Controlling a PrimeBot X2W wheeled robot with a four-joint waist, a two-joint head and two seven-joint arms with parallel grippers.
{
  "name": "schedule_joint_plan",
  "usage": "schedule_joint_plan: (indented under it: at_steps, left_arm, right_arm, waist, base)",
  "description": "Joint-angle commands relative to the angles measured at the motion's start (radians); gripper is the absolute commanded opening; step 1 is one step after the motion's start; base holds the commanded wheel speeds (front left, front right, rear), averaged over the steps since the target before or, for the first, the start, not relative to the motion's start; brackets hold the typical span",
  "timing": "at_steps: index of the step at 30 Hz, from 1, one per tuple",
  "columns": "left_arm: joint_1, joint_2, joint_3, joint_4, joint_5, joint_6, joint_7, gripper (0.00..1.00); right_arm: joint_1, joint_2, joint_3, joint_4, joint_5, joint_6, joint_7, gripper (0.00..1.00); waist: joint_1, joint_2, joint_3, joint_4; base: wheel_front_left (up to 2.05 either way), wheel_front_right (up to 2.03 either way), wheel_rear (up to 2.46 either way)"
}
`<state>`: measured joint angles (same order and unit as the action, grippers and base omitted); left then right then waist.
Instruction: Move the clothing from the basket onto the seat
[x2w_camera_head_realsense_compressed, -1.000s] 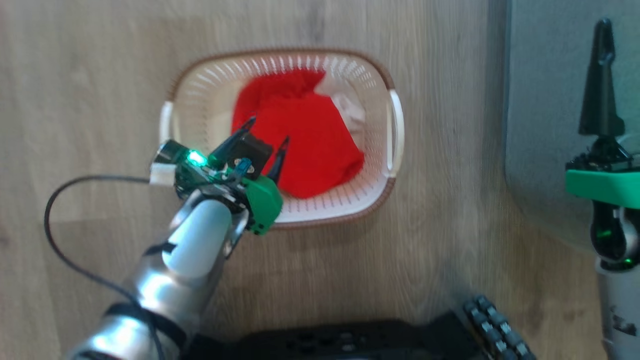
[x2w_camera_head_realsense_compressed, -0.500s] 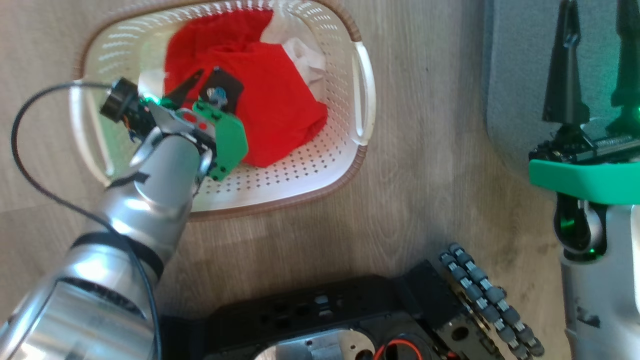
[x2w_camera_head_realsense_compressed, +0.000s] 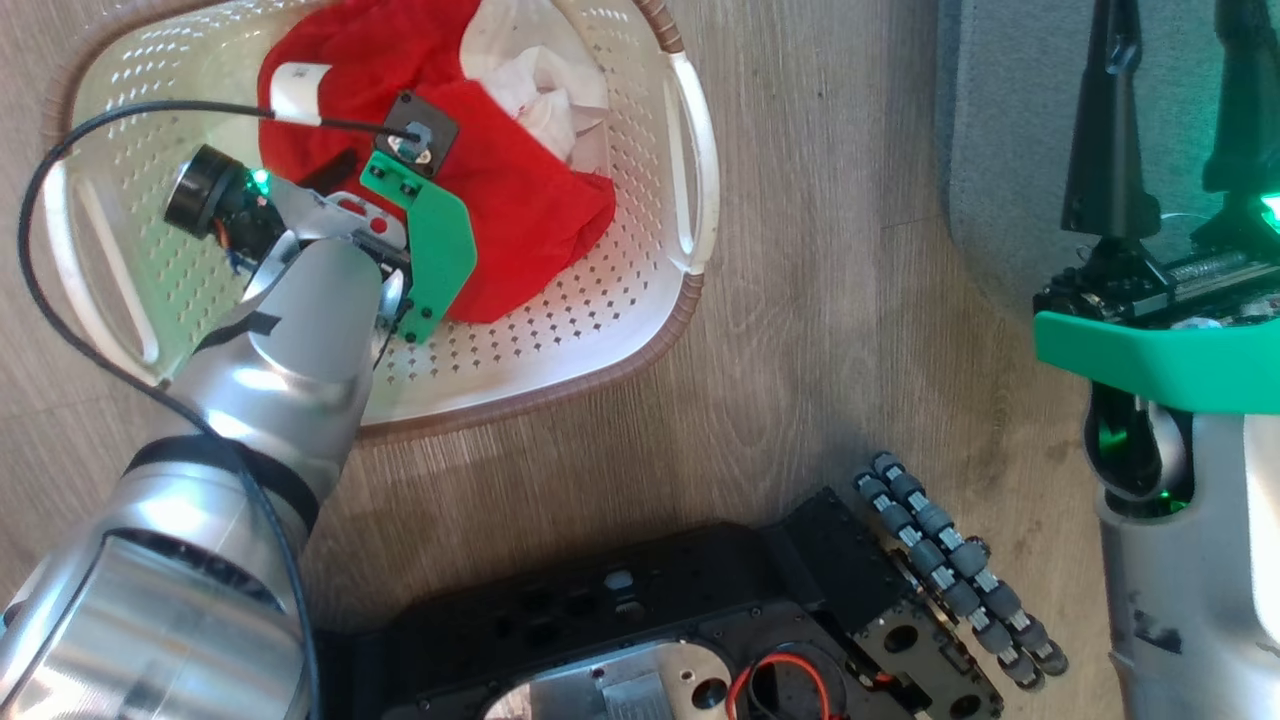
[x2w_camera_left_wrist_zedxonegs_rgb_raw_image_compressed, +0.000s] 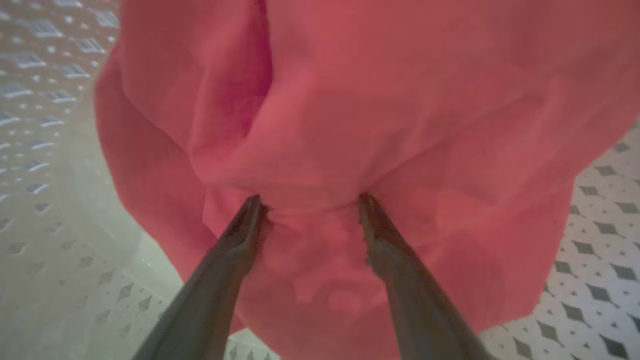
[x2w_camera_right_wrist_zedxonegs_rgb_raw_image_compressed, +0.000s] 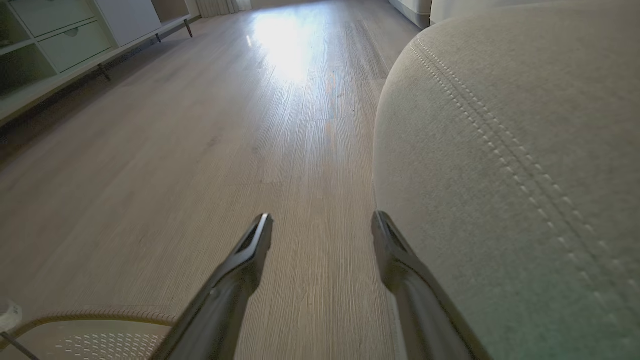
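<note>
Head view: clothing (x2w_camera_head_realsense_compressed: 520, 200) lies heaped inside the basket (x2w_camera_head_realsense_compressed: 690, 290), which stands on the wood floor (x2w_camera_head_realsense_compressed: 800, 350); the seat (x2w_camera_head_realsense_compressed: 1000, 150) is well apart, at the right.
Left wrist view: left gripper (x2w_camera_left_wrist_zedxonegs_rgb_raw_image_compressed: 310, 205) has its fingers spread, both tips pressed into the red fabric, with a fold bunched between them.
Right wrist view: right gripper (x2w_camera_right_wrist_zedxonegs_rgb_raw_image_compressed: 322, 220) has its fingers parted with nothing between them, above the floor and just beside the seat's rounded corner.

Left forearm (x2w_camera_head_realsense_compressed: 290, 340) rises from lower left of frame; left gripper (x2w_camera_left_wrist_zedxonegs_rgb_raw_image_compressed: 309, 202) fingers parted. Right gripper (x2w_camera_right_wrist_zedxonegs_rgb_raw_image_compressed: 322, 220), far right, fingers parted, pointing up-frame.
</note>
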<state>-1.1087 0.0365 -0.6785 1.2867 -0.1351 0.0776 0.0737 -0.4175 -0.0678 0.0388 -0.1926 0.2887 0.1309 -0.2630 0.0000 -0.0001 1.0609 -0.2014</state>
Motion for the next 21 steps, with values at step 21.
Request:
schedule_joint_plan:
  at_steps: [21]
  left_arm:
    - [-0.011,0.021,-0.048,0.004,0.006,0.079,0.047,1.00]
  right_arm:
    - [0.110,0.007,-0.010,-0.058,-0.009,0.000,0.001,1.00]
  waist:
    - [0.0000,0.0001,0.041,0.015]
  base:
    - [0.00,0.00,0.00]
